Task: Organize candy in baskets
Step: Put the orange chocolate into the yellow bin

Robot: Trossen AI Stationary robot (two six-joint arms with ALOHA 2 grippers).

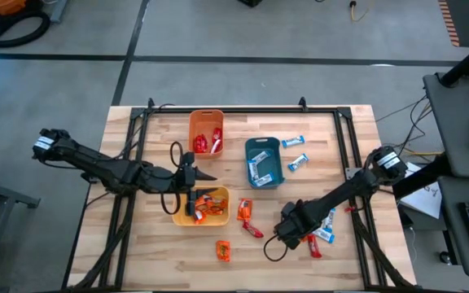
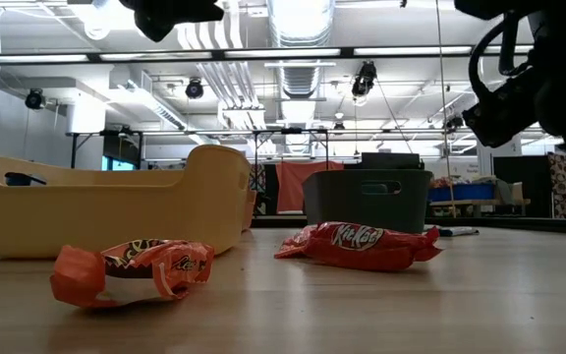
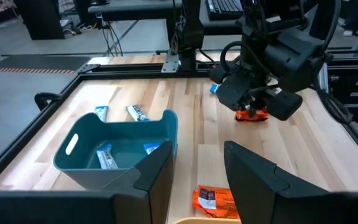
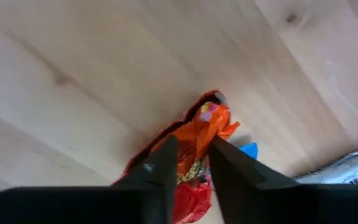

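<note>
While left gripper (image 1: 210, 177) jaws gape over yellow basket (image 1: 187, 218) | right gripper (image 4: 191, 163) jaws pinch orange candy (image 4: 205, 134)

— Where is my right arm?
— It reaches in from the desk's right edge, bent low, with the right gripper (image 1: 293, 230) pressed down near the front and its jaws pinched nearly together on an orange candy (image 4: 202, 134).
— And the left?
— Stretched across from the left edge; the left gripper (image 1: 204, 176) hangs mid-desk, jaws parted.

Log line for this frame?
left gripper: open, over yellow plastic bin | right gripper: closing on orange-wrapped candy bar on wooden table
</note>
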